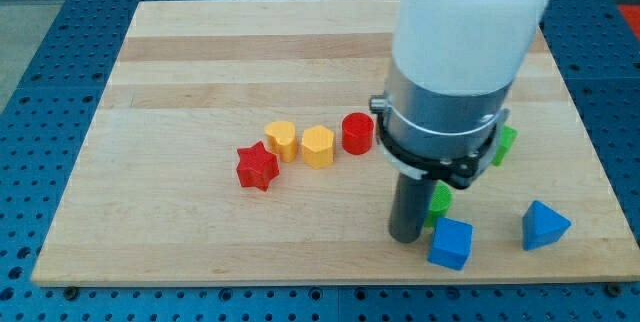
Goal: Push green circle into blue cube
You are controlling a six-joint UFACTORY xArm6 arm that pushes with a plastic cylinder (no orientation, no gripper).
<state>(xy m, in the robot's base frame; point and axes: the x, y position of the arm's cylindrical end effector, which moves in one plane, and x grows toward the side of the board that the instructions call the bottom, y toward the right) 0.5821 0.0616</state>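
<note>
Right now my tip (405, 236) sits in the lower right of the frame, its dark end on the wooden board (200, 82). No fingers belong to this arm, only the straight rod, so nothing is held. Just to the tip's right, touching or almost touching it, a green block (439, 201) peeks out from behind the rod; so little shows that I cannot tell its shape, its long axis or which way it points. Directly below that green piece, at the frame's lower right, lies the blue cube (451, 243), with a flat face toward the view's bottom; whether the two touch I cannot tell. A blue triangular block (544, 225) stands further right, apart from the cube. A second green block (505, 144) shows at the arm's right edge, mostly hidden.

Left of the arm, near the frame's centre, a row runs from a red cylinder (357, 133) through a yellow hexagon-like block (318, 147) and a yellow rounded block (281, 140) to a red star (257, 166).

No containers show. The board is pale striped wood resting on a blue perforated table (40, 22).
</note>
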